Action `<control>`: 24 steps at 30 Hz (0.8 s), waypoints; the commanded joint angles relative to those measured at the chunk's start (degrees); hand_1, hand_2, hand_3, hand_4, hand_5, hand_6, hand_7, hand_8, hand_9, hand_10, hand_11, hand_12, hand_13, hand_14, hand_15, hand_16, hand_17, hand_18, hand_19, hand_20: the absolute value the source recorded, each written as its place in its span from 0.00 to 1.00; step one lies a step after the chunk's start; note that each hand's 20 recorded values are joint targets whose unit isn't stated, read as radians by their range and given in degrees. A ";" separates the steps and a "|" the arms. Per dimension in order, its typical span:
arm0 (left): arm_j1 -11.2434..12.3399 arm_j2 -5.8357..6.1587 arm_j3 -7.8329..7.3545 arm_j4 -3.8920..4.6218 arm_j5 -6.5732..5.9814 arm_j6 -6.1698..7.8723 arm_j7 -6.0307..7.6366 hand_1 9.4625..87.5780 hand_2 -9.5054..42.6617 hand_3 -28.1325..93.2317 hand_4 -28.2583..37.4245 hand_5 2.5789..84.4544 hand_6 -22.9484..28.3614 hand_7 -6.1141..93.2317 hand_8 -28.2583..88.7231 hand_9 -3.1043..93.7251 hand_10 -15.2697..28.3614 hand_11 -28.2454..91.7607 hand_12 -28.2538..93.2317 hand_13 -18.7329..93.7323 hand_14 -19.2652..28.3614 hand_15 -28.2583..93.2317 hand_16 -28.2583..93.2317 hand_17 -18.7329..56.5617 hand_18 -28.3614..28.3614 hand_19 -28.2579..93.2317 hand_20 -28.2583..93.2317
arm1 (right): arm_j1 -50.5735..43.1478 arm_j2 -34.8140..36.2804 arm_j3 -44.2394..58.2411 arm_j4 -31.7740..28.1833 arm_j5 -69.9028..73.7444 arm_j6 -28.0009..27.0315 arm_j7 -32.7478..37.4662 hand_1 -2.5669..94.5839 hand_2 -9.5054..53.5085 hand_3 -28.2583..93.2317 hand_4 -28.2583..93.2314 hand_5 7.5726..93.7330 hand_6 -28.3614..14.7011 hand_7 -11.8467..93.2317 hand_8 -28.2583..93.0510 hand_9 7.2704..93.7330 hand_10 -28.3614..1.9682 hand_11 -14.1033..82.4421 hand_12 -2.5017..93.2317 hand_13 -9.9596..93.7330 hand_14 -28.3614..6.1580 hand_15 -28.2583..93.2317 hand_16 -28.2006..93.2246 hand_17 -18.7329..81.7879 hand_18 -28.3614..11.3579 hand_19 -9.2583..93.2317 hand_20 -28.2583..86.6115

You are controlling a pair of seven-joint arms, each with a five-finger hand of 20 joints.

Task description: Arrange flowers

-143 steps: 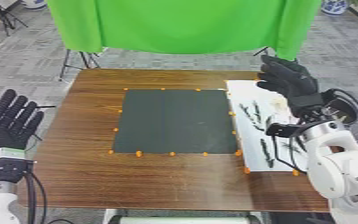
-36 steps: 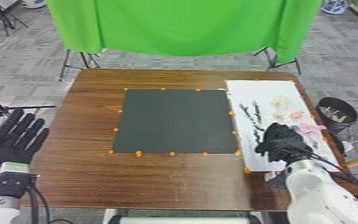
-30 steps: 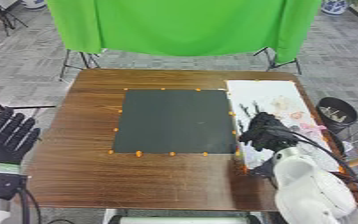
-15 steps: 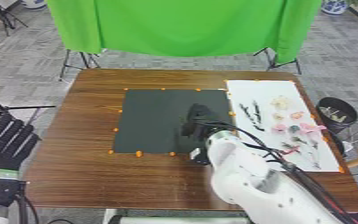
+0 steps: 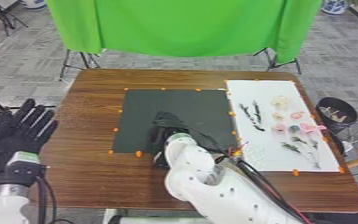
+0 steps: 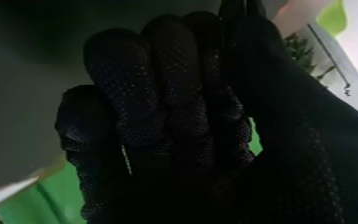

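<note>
In the head view, the left hand is staying nearest, held up just past the left side of the brown surface. Its fingers are pointing straight and spreading apart, and it is holding nothing. A bit farther in, the right hand is hovering over or resting on the dark square; which one, I cannot tell. Its fingers are mostly closed, but I cannot tell if it is pinching something.

On the right, the white sheet is lying beside the dark square. The green sprigs are lying on its near part. Next come the pink flowers, and the dark stems are lying near the dark square. The pale flower is lying farther back. Beside the surface, on the right, a black bin is holding some bits. Far back, a green cloth is hanging.

In the right wrist view, the right hand is showing its palm side close up. Past its black glove, a leafy bit and a light green shape are peeking out.
</note>
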 commanded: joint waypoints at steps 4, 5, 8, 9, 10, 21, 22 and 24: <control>-1.51 0.30 2.17 0.58 0.34 1.04 -0.77 0.24 0.38 0.84 0.00 0.48 0.60 0.17 0.17 0.41 0.70 0.36 0.31 0.39 0.72 0.47 0.17 0.18 0.73 0.53 0.27 | 0.42 -7.17 -1.61 4.79 -3.95 4.71 1.70 0.46 0.00 0.93 0.19 0.79 0.55 0.61 0.33 0.93 0.51 0.45 0.47 0.86 0.42 0.67 0.49 0.60 0.02 0.98 0.50; -1.58 0.25 2.48 0.60 0.42 0.90 -1.01 0.24 0.38 0.84 0.00 0.48 0.60 0.17 0.17 0.41 0.70 0.36 0.31 0.39 0.72 0.47 0.17 0.18 0.73 0.53 0.27 | -0.08 -7.72 -1.13 5.04 -4.31 3.93 1.59 0.46 0.00 0.93 0.19 0.79 0.56 0.61 0.33 0.93 0.51 0.46 0.47 0.86 0.42 0.67 0.49 0.60 0.02 0.98 0.50; -2.53 0.53 3.72 0.71 0.43 0.97 -0.94 0.24 0.38 0.84 0.00 0.48 0.60 0.17 0.17 0.41 0.70 0.36 0.31 0.39 0.72 0.47 0.17 0.18 0.73 0.53 0.27 | -0.54 -8.48 -0.67 5.91 -5.10 2.99 2.00 0.46 0.00 0.93 0.19 0.79 0.56 0.61 0.33 0.93 0.50 0.46 0.47 0.86 0.42 0.68 0.49 0.61 0.02 0.98 0.50; -2.70 0.76 4.01 0.77 0.35 0.89 -0.75 0.24 0.38 0.84 0.00 0.48 0.60 0.17 0.17 0.41 0.70 0.36 0.31 0.39 0.72 0.47 0.17 0.18 0.73 0.53 0.27 | -0.57 -8.62 -0.66 6.19 -5.20 2.96 2.36 0.46 0.00 0.93 0.19 0.79 0.56 0.61 0.33 0.93 0.50 0.46 0.47 0.86 0.42 0.68 0.49 0.61 0.02 0.99 0.50; -2.75 0.97 4.27 0.69 0.17 0.98 -0.33 0.24 0.38 0.84 0.00 0.48 0.60 0.17 0.17 0.41 0.70 0.36 0.31 0.39 0.72 0.47 0.17 0.18 0.73 0.53 0.27 | -0.67 -8.74 -0.53 6.37 -5.11 2.66 2.48 0.46 0.00 0.93 0.19 0.79 0.56 0.61 0.33 0.93 0.50 0.46 0.47 0.86 0.42 0.68 0.49 0.61 0.01 0.99 0.50; -2.72 -0.86 2.68 1.41 -0.02 0.90 -1.35 0.24 0.38 0.83 0.00 0.48 0.61 0.18 0.17 0.40 0.70 0.36 0.31 0.38 0.73 0.48 0.17 0.17 0.74 0.54 0.28 | -2.70 -7.75 0.32 5.20 -4.76 -4.59 1.86 0.47 0.00 0.86 0.13 0.75 0.59 0.59 0.37 0.88 0.41 0.52 0.37 0.84 0.39 0.68 0.46 0.59 0.01 0.99 0.47; -2.44 -0.98 2.39 1.33 0.01 1.07 -1.18 0.23 0.38 0.83 0.00 0.48 0.61 0.18 0.17 0.40 0.70 0.36 0.31 0.38 0.73 0.48 0.18 0.17 0.74 0.54 0.28 | -2.93 -7.63 0.24 4.89 -5.07 -4.95 1.49 0.46 0.00 0.85 0.12 0.74 0.59 0.59 0.37 0.87 0.40 0.54 0.34 0.83 0.39 0.68 0.46 0.59 0.01 0.99 0.47; -1.73 -0.94 1.98 1.26 -0.24 0.42 -1.06 0.23 0.37 0.84 0.00 0.48 0.62 0.18 0.17 0.39 0.70 0.37 0.32 0.38 0.73 0.49 0.18 0.17 0.75 0.54 0.28 | -3.09 -7.47 -0.04 4.40 -4.66 -3.83 2.13 0.46 0.00 0.83 0.10 0.74 0.58 0.58 0.37 0.86 0.39 0.54 0.32 0.83 0.39 0.68 0.45 0.58 0.01 0.98 0.46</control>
